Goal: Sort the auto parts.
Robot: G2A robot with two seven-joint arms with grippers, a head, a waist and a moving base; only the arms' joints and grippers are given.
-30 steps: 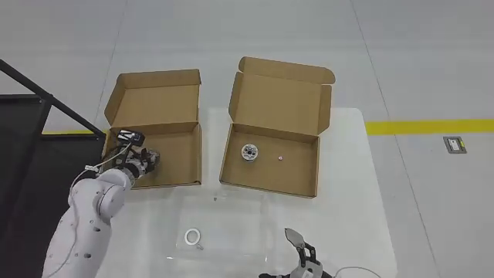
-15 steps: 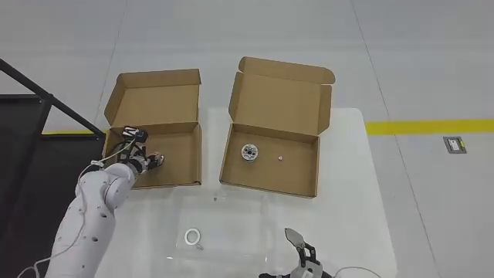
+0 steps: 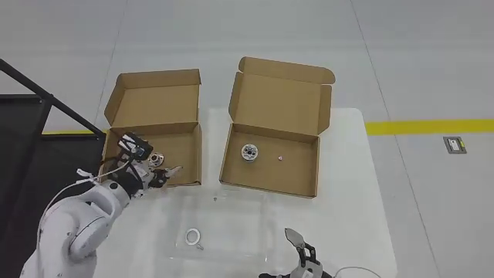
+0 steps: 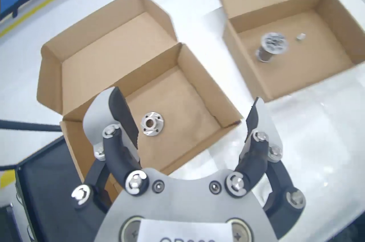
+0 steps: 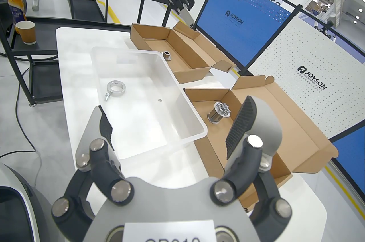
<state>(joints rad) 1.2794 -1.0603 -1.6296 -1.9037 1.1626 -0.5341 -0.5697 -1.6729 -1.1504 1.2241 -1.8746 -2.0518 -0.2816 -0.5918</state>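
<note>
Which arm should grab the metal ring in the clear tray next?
Probably left. The metal ring lies at the clear tray's end nearer the left gripper, whose fingers are open and empty. The right gripper is open too, but beyond the far end.

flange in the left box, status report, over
Left gripper open, empty, above the left box near wall. Right gripper open, empty, by the clear tray. Flange flat on box floor, unheld; only box walls around it.
</note>
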